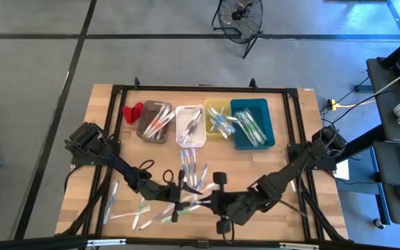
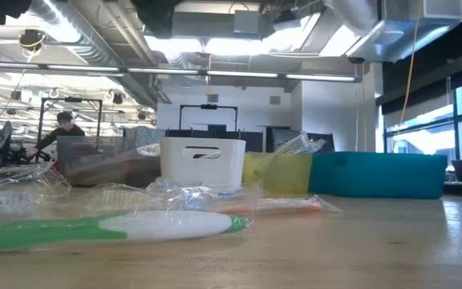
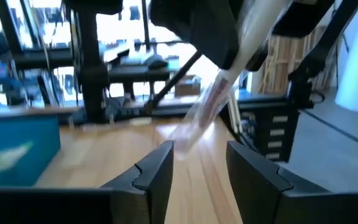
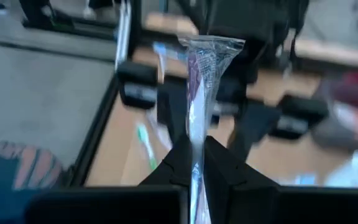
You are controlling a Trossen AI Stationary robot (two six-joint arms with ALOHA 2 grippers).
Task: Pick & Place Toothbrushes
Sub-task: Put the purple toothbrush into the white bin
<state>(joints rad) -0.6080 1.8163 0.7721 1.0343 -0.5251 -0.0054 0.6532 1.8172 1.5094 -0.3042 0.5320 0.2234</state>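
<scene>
Several wrapped toothbrushes [image 1: 151, 208] lie loose on the wooden table's near left; one green and white one [image 2: 111, 227] lies close in the low view. My right gripper [image 4: 196, 152] is shut on one clear-wrapped toothbrush [image 4: 201, 81] above the table's near middle. My left gripper [image 3: 197, 162] faces it, open. The toothbrush's free end [image 3: 182, 140] reaches down close to the left fingertips; I cannot tell whether it touches them. In the high view both grippers meet, left [image 1: 188, 196] and right [image 1: 209, 202]. My right gripper pinches the wrapped toothbrush between its two fingers, partway along its length [image 4: 196, 163]. The toothbrush lies along the fingers and sticks out past their tips. It is lifted clear of the table and slants down toward my left gripper [image 3: 219, 93].
Along the far side stand a grey bin [image 1: 153, 121], a white bin [image 1: 190, 125], a yellow bin [image 1: 217, 118] and a teal bin [image 1: 253, 123], each with toothbrushes in it. A small red object [image 1: 132, 111] lies left of the grey bin. A person [image 2: 64, 127] sits far behind.
</scene>
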